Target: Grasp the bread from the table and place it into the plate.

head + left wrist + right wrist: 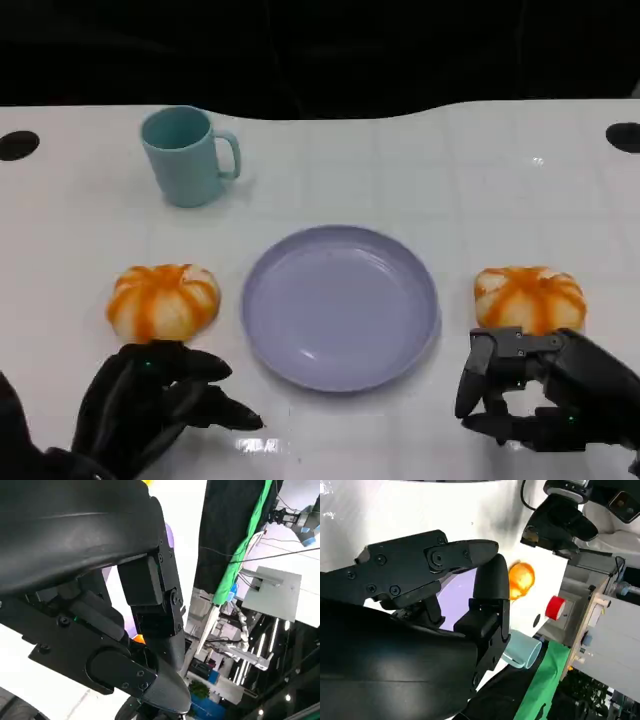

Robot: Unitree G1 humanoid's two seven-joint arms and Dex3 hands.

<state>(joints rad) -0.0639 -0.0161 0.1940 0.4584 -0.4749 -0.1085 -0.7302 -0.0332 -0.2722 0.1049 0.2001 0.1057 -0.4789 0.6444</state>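
Sitting mid-table, purple plate (340, 305) with bare white table (480, 190) around it, one bread (162, 300) left, another bread (529, 297) right, teal mug (187, 156) near far edge, left hand (150, 405) and right hand (535, 390) at near edge, left fingers apart, right fingers closed, holding nothing.

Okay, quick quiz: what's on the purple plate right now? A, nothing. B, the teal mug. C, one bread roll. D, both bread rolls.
A: the purple plate lies bare, with one bread roll on the table to its left, another bread roll to its right, and the teal mug standing behind.
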